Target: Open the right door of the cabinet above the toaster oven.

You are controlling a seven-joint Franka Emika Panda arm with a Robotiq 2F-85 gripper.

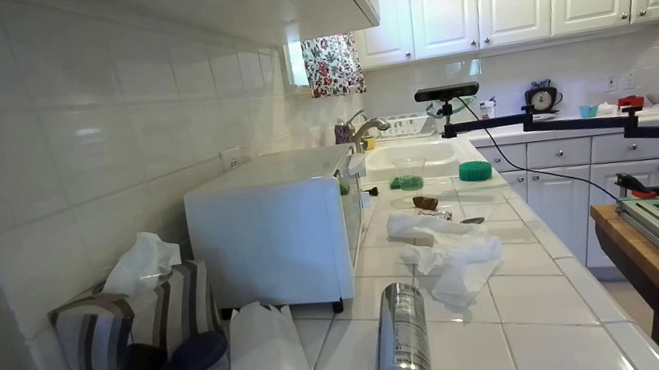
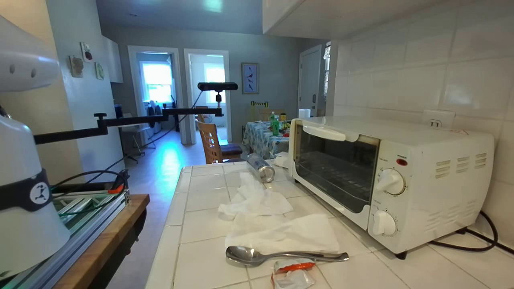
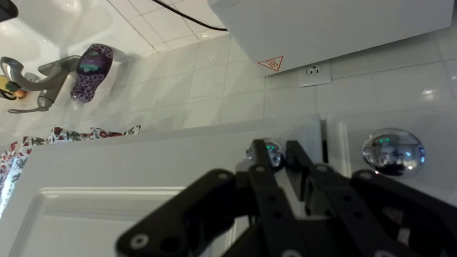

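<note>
The wrist view stands upside down. The right door [image 3: 107, 159], pale with a moulded panel, fills its lower left, with a round chrome knob [image 3: 274, 154]. My gripper [image 3: 276, 144] is at this knob, fingers partly closed with a narrow gap. One fingertip overlaps the knob and the other lies at its edge; I cannot tell whether they clamp it. A thin dark gap separates the neighbouring door [image 3: 353, 142]. In the exterior views only the lower part of the cabinet [image 1: 257, 5] [image 2: 349, 20] shows. The white toaster oven [image 1: 267, 236] [image 2: 433, 168] [image 3: 339, 32] stands below.
A camera on a black bracket [image 1: 447, 92] [image 2: 217, 86] stands out beside the counter. A silver can [image 1: 402, 339], crumpled paper [image 1: 451, 252] and a spoon [image 2: 249, 255] lie on the counter. A faucet [image 3: 53, 78] and a purple bottle [image 3: 91, 71] are by the sink.
</note>
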